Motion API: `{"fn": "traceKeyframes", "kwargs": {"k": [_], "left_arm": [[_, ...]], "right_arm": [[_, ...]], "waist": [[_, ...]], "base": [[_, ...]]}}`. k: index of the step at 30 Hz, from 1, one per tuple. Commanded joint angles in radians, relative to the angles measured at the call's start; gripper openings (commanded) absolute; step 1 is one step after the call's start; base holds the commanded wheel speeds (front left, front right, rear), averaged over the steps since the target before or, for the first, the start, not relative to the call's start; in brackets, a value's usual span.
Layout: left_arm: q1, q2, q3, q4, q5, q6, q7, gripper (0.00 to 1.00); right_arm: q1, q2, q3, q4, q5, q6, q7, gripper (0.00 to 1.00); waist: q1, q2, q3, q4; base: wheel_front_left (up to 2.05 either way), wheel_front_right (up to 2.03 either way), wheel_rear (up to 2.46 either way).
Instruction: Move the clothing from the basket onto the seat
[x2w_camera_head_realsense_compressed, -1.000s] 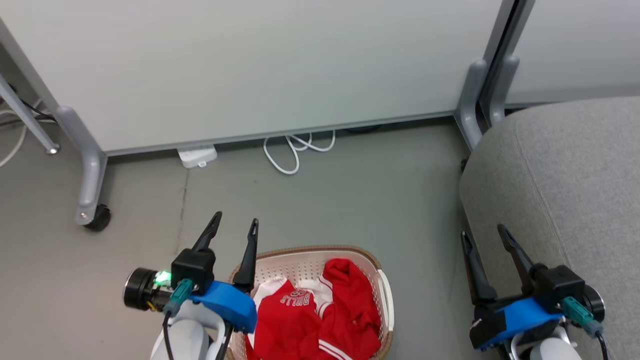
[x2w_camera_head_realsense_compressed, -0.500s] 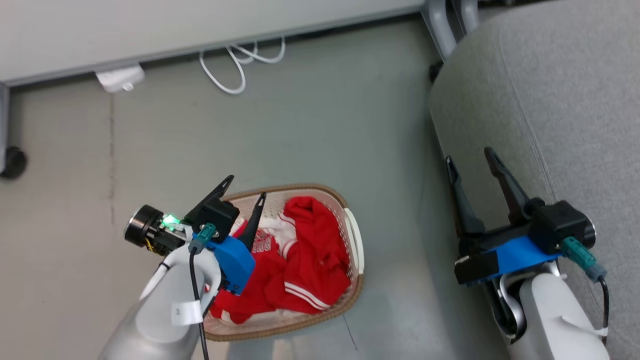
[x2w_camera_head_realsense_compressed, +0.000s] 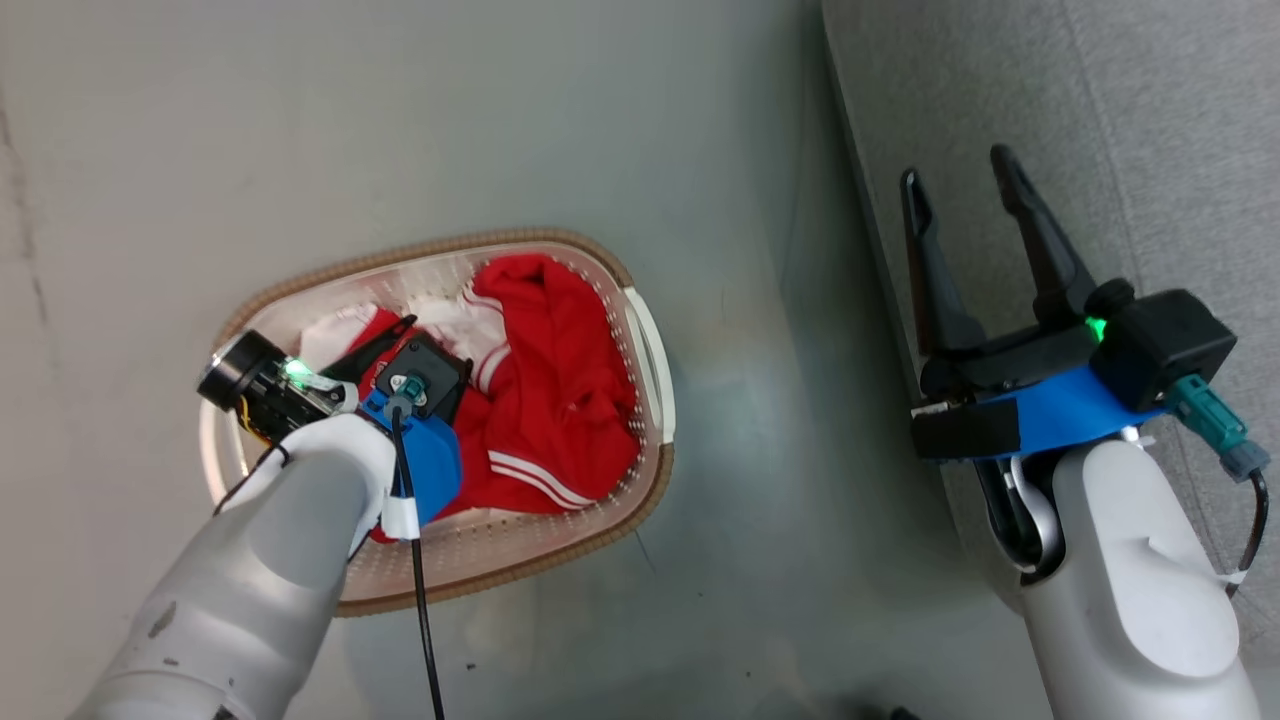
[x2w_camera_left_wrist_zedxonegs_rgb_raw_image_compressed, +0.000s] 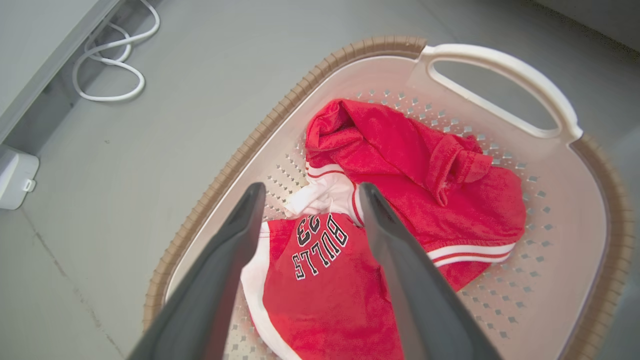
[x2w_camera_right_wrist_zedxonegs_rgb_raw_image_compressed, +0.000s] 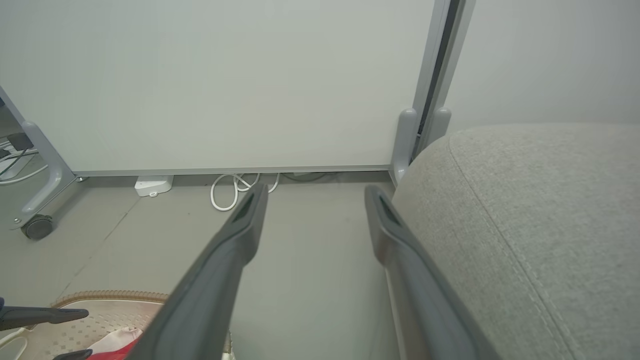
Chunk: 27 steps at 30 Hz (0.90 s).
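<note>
The left gripper (x2w_camera_left_wrist_zedxonegs_rgb_raw_image_compressed: 311, 190) hovers over the soft red clothing (x2w_camera_left_wrist_zedxonegs_rgb_raw_image_compressed: 325, 280) in the oval cream perforated plastic basket (x2w_camera_left_wrist_zedxonegs_rgb_raw_image_compressed: 350, 50).
Its fingers are spread above the lettered red-and-white garment; it should sink lower and pinch a thick fold before lifting. Beyond, the right gripper (x2w_camera_head_realsense_compressed: 955, 168) hangs with fingers spread near the large light-grey fabric seat (x2w_camera_head_realsense_compressed: 1150, 120).

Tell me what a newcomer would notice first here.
The bright red clothing stands out, heaped in the cream basket on the floor, left of centre. The left gripper hangs open just above it; the right gripper is open beside the grey seat at right.
</note>
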Motion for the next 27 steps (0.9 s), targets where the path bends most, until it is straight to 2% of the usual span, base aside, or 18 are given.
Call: {"fn": "traceKeyframes", "kwargs": {"k": [1,12,20,27], "left_arm": [[-0.029,0.011,-0.020,0.015,-0.006,0.000,0.007,1.00],[-0.154,0.054,-0.216,0.091,-0.048,-0.001,0.137,1.00],[-0.218,0.113,-0.301,0.108,-0.063,-0.001,0.223,1.00],[-0.262,0.136,-0.341,0.115,-0.069,-0.001,0.287,1.00]], "right_arm": [[-0.026,-0.003,0.002,-0.007,0.004,0.000,-0.004,1.00],[-0.107,-0.003,0.008,-0.055,0.008,0.000,-0.004,1.00],[-0.131,-0.003,0.009,-0.097,0.019,0.000,-0.004,1.00],[-0.113,-0.003,0.010,-0.136,0.023,0.000,-0.004,1.00]], "waist": [[-0.0002,0.0001,0.080,-0.026],[-0.0002,0.0001,0.257,-0.048],[-0.0002,0.0001,0.356,-0.081],[-0.0002,0.0001,0.410,-0.094]], "base": [[0.00,0.00,0.00],[0.00,0.00,0.00],[0.00,0.00,0.00],[0.00,0.00,0.00]]}}
